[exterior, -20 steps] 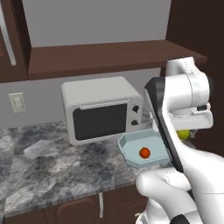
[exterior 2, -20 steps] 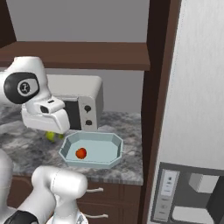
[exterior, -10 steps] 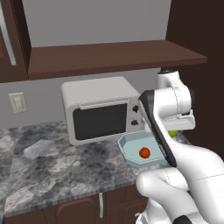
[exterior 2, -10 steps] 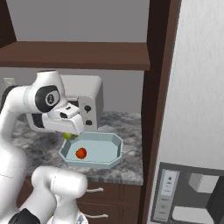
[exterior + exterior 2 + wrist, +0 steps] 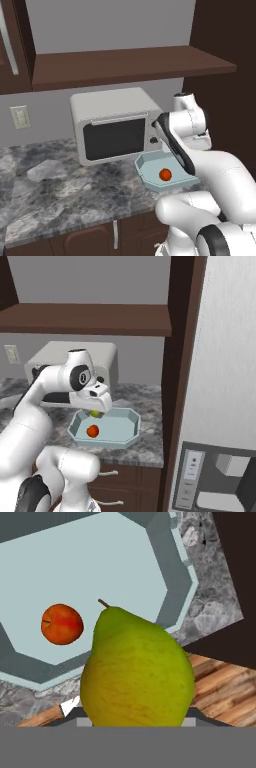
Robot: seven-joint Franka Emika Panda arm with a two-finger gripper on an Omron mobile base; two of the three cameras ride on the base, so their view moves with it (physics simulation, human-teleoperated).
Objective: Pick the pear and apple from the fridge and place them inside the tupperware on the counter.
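A yellow-green pear looms large in the hand view, stem pointing away, with my gripper shut on it. The pear hangs above the front edge of the pale blue tupperware. The red apple lies inside the tupperware near its front left, and it also shows as the apple and apple. The tupperware stands on the grey marbled counter. The fridge rises at the right with its door closed. The pear hides my fingertips.
A white microwave stands on the counter just behind and left of the tupperware. A wooden shelf runs above it, and a dark cabinet wall stands between counter and fridge. Bare counter stretches left.
My arm has swung in and down with the pear, from in front of the counter to above the tupperware's front edge. The apple has stayed where it lay.
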